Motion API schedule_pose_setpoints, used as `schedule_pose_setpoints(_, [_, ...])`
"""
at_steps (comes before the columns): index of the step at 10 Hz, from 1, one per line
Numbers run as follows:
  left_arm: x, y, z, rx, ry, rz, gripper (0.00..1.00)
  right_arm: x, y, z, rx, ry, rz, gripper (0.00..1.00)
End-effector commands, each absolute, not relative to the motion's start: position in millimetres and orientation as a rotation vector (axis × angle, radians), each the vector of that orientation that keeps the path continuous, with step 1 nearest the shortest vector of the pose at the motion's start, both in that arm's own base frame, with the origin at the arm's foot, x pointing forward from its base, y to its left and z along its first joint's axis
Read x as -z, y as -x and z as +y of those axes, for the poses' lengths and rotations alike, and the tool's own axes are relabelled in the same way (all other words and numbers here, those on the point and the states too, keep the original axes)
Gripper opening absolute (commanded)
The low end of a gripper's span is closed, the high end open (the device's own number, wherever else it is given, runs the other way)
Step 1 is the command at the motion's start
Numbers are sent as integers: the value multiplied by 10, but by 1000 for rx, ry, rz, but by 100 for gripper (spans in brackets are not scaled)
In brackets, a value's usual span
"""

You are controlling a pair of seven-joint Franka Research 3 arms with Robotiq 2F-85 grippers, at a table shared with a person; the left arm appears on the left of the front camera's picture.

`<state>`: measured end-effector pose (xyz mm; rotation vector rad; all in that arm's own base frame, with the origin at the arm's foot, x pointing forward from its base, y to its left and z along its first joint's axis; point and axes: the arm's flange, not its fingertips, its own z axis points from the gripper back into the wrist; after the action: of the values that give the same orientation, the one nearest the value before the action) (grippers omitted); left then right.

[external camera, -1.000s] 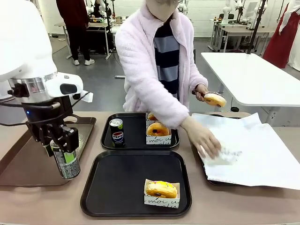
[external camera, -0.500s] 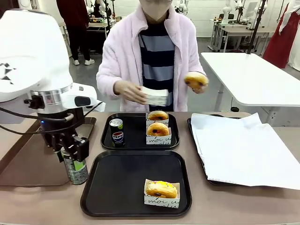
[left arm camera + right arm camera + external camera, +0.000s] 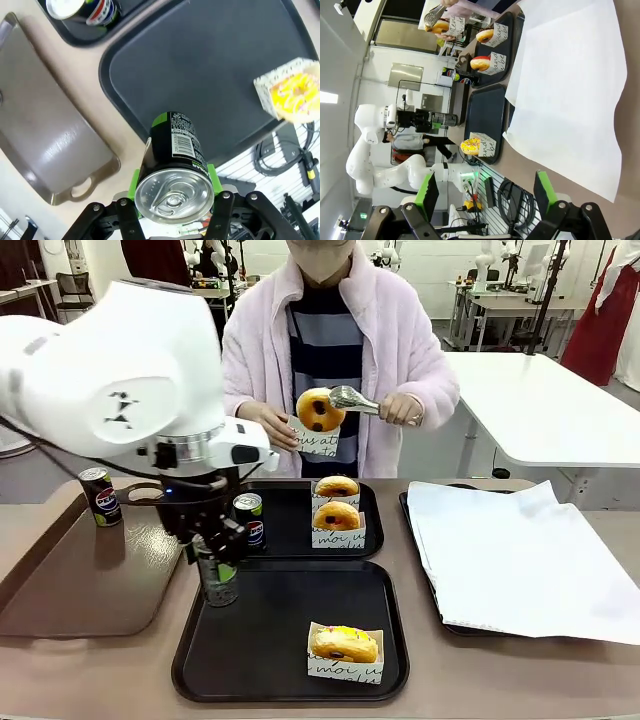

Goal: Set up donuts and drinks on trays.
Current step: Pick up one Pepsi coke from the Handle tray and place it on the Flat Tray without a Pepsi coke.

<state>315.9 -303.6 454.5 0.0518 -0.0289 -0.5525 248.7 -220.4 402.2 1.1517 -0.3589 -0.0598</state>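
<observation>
Over the near tray's (image 3: pixel 200 640) left rim, the left gripper (image 3: pixel 214 552) gripped a can (image 3: pixel 217 578) between its pads. Behind that tray, the person held a donut (image 3: pixel 319 410) in tongs (image 3: pixel 355 400). The right gripper (image 3: pixel 487 192) stood wide apart, holding nothing.

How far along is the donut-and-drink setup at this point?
Done: the far tray has a Pepsi can and two donuts; the near tray has one yellow-glazed donut. In hand: the left gripper carries a can over the near tray's corner; the person tongs another donut. Left: set both down.

The left gripper (image 3: pixel 216 558) grips a black-and-green can (image 3: pixel 218 578) over the near black tray (image 3: pixel 290 672) — its left edge.
</observation>
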Motion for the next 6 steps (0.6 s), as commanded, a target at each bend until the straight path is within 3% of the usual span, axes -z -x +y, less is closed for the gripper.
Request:
schedule_pose_setpoints(1, [-4530,-3408,-3296,519,-76,-49,57,-4021,-2489,-2209,56,-1161,-369,100])
schedule_pose_setpoints(3, [-4418,-3651,-3441,500,-40,4,57,-4021,-2489,-2209,56,-1161,-369,100])
schedule_pose_setpoints(6, [-4536,-3440,-3123,578,-4,50,57,-4021,-2489,-2209,56,-1161,-369,100])
